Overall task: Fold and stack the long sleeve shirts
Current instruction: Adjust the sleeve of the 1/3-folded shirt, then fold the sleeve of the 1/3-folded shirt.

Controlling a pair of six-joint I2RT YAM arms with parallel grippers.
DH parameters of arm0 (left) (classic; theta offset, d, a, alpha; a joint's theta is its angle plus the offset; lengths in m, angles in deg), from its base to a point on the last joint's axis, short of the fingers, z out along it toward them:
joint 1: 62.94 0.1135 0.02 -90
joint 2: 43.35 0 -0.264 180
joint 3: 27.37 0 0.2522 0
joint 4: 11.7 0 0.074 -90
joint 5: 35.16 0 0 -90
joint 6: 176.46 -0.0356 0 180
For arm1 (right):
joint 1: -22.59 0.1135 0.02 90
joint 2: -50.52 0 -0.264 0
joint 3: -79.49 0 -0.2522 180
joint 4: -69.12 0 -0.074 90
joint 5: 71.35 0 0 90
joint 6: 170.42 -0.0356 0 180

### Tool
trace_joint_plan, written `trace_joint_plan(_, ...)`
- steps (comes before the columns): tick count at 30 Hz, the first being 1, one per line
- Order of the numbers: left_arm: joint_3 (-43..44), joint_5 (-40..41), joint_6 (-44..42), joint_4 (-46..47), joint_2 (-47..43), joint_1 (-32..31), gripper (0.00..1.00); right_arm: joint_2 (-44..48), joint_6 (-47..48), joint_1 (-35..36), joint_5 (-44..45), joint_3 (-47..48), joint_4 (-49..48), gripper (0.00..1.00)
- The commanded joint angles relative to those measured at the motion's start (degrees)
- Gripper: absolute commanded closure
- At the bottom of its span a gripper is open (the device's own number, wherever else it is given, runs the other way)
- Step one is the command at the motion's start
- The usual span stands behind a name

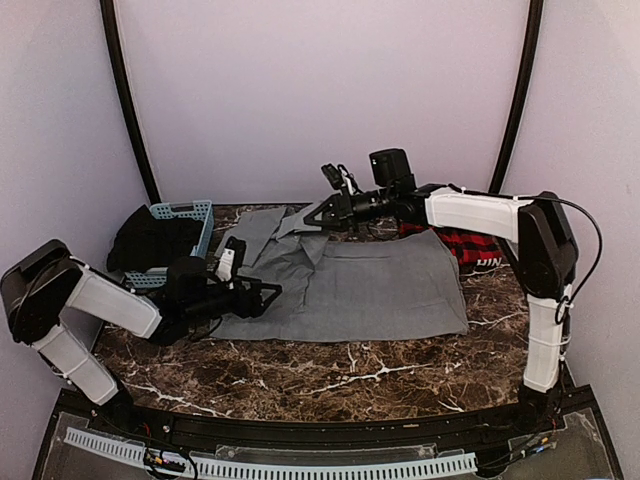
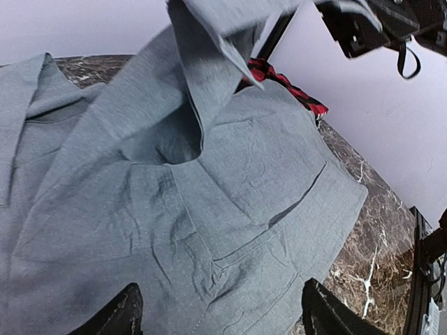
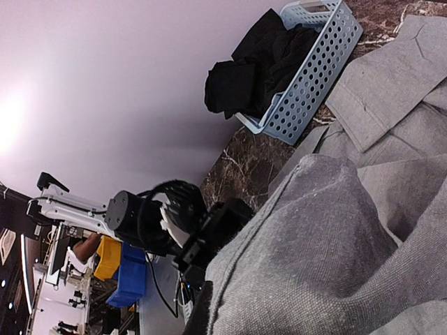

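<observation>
A plain grey long sleeve shirt (image 1: pixel 370 285) lies spread on the marble table (image 1: pixel 330 370). My right gripper (image 1: pixel 312 221) is shut on a fold of it near the back left and holds that fold up off the table. In the right wrist view the raised grey cloth (image 3: pixel 328 244) hides the fingers. My left gripper (image 1: pixel 268 293) hovers low over the shirt's left edge, its jaws open and empty; the grey cloth (image 2: pixel 209 209) shows between its fingertips (image 2: pixel 122 317). The red-and-black plaid shirt (image 1: pixel 470 246) lies bunched at the back right, partly under the grey one, and its edge (image 2: pixel 279 80) shows in the left wrist view.
A light blue perforated basket (image 1: pixel 190 215) with black clothing (image 1: pixel 150 240) stands at the back left; the right wrist view shows the basket (image 3: pixel 307 70) too. Curved black poles and the pale wall close the back. Bare marble runs along the front edge.
</observation>
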Motion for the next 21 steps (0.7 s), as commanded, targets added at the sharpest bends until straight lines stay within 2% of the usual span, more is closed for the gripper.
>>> trace_joint_plan(1,-4.3,6.3,3.0,-6.9,-11.6,-0.2,0.23,6.0,2.2,1.9,0.1,-6.6,-1.0,1.00)
trace_joint_plan(6,-5.9,10.7,2.0,-14.2,-21.6,-0.2,0.23,10.3,0.5,3.6,1.0,-14.5,-4.9,1.00)
trace_joint_plan(14,-1.8,16.0,0.1,-21.7,-22.3,-0.2,0.23,15.4,1.2,5.6,3.4,-26.0,-5.5,1.00)
trace_joint_plan(21,0.2,18.0,-1.7,-24.9,-22.0,-0.2,0.22,17.8,9.8,5.5,9.9,-32.1,7.4,1.00)
